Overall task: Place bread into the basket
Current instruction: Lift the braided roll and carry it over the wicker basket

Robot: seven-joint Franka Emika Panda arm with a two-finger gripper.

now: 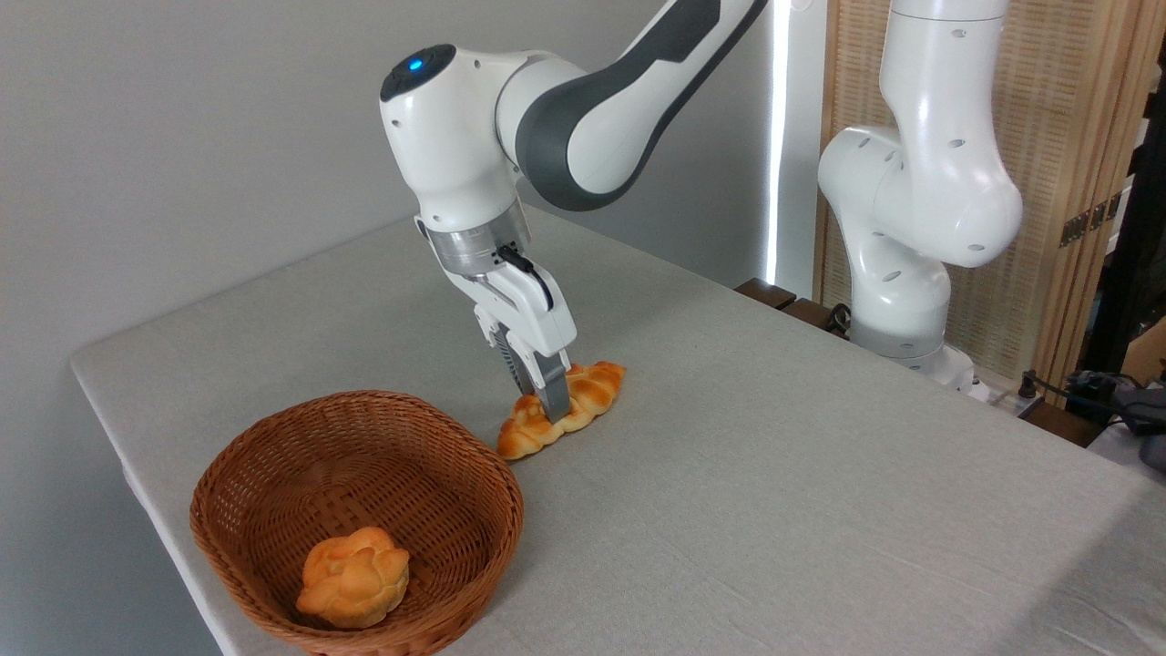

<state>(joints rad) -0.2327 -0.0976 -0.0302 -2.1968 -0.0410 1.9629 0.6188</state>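
Basket (pixel 273 474); end effector (pixel 549 401) astride bread (pixel 592 392).

**Count of things on view**

One arm (pixel 583 109) is seen, fitted with one gripper (pixel 547 401). One table (pixel 820 474) is shown. Two pieces of bread are counted in all: one braided loaf (pixel 597 392) on the table and one round bun (pixel 353 579). One basket (pixel 273 474) is present, and the bun is the single item counted inside it. One folding screen (pixel 1075 164) is seen at the back right.
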